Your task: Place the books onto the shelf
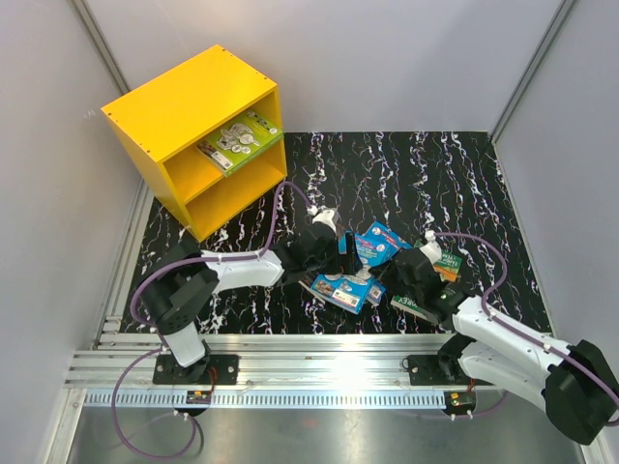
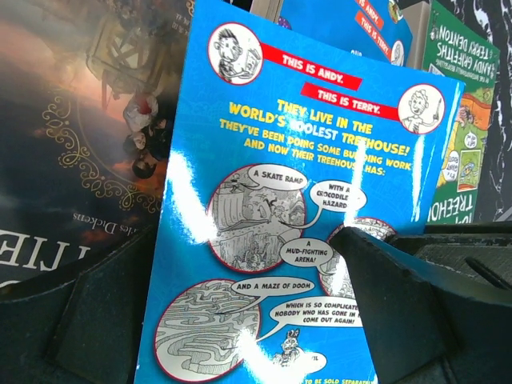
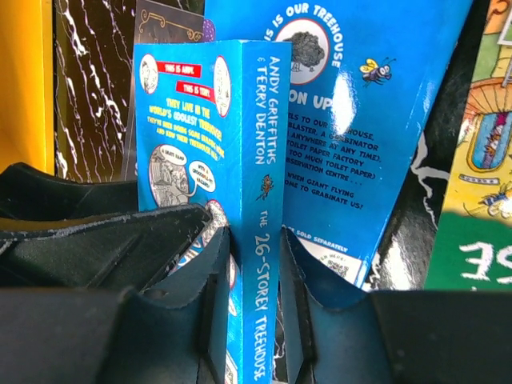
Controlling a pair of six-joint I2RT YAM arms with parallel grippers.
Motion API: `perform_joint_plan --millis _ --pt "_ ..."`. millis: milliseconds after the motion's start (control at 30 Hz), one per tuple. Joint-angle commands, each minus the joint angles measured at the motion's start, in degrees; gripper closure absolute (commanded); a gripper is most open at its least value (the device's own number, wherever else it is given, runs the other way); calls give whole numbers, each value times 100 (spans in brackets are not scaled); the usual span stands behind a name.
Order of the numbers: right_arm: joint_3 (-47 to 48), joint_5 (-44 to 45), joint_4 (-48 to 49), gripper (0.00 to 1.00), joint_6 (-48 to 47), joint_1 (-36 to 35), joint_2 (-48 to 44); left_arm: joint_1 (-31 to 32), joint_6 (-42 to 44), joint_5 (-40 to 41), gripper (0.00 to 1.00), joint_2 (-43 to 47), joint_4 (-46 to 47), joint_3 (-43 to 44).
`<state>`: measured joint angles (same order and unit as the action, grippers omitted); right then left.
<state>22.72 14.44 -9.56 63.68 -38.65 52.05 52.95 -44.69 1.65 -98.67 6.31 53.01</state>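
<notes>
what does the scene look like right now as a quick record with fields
shelf: yellow, one shelved book lying in the upper compartment
right gripper: closed on the spine of a blue book tilted up on that side
left gripper: open, facing that book's back cover
not yet shelved: second blue book, green book, dark book

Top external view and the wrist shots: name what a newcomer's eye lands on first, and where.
The bright yellow shelf at the far left corner of the black marbled table stands out first, with one book lying in its upper compartment. Next comes the cluster of glossy books in the middle of the table. In the right wrist view, the right gripper is clamped on the spine of a blue book.
</notes>
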Motion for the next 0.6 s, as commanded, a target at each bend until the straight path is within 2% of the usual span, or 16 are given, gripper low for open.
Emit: perform_joint_plan --millis 0,133,367,400,567 --pt "163 -265 1323 85 100 -11 85 251 118 -429 1 23 -911 77" --pt "-258 -424 1869 88 285 -19 -151 312 179 -402 1 155 -1061 306" --pt "-435 -494 2248 64 66 -37 -854 418 127 -499 1 314 -895 219" --pt "-505 -538 2387 57 57 -46 -968 427 109 -534 1 314 -790 192" --pt "-672 -679 2740 46 83 -46 -1048 488 4 -675 1 279 -648 148"
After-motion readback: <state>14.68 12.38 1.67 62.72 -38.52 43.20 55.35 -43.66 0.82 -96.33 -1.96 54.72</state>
